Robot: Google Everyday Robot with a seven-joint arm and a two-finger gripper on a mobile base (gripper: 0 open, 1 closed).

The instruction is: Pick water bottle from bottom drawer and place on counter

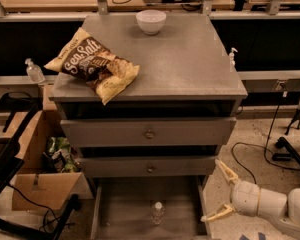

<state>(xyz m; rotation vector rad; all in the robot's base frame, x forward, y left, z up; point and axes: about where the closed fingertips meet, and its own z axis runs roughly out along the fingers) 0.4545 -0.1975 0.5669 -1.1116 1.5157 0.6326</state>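
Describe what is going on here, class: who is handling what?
The robot's claw hangs open at the lower right, just beside the pulled-out bottom drawer, holding nothing. The water bottle stands upright on the drawer floor, not yet grasped. Up on the counter sit a Sea Salt chip bag and a white bowl.
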